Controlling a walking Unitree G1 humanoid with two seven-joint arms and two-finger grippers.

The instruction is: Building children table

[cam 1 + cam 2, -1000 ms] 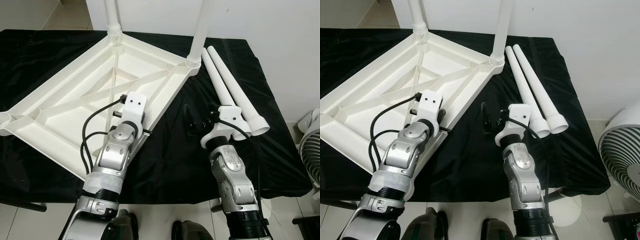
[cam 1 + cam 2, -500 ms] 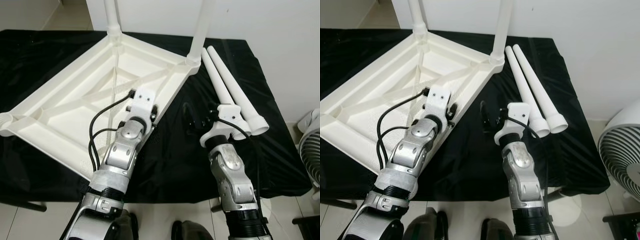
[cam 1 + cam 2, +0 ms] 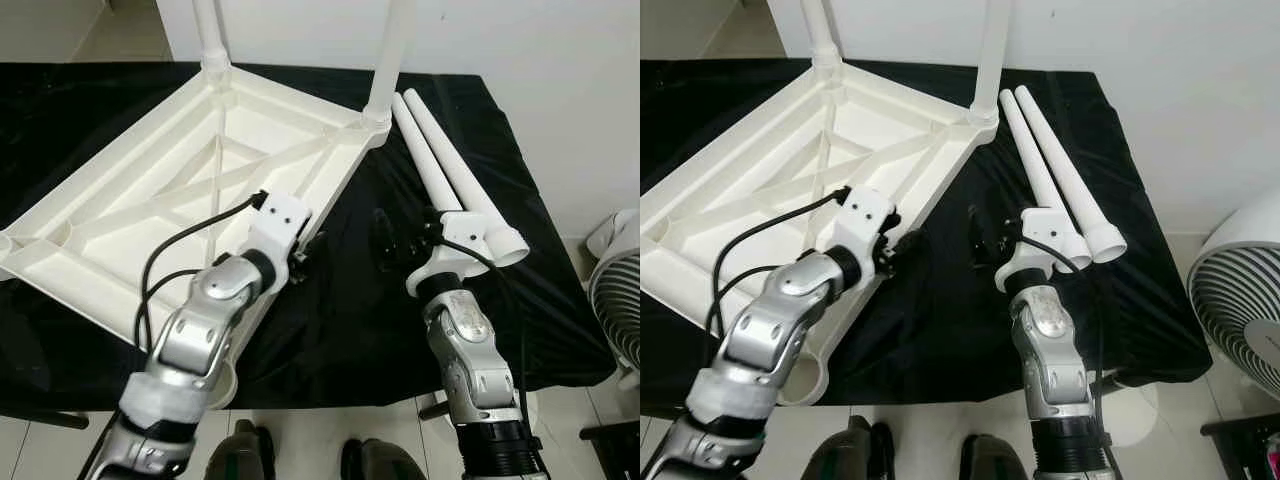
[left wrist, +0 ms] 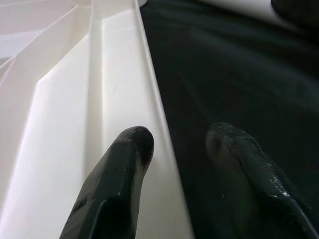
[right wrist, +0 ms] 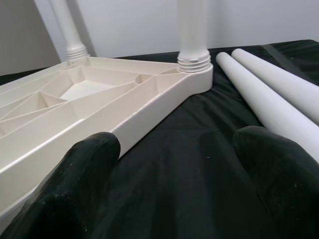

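done: two legs screwed into the upturned tabletop
left: two loose legs beside right gripper
fingers: both spread wide, left gripper straddling tabletop's rim

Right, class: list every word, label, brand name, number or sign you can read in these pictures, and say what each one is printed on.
None: no readable text shows anywhere.
The upturned white tabletop, its two screwed-in legs and the two loose legs are plain white plastic.
The black cloth, the left gripper, the right gripper and the fan show no markings.
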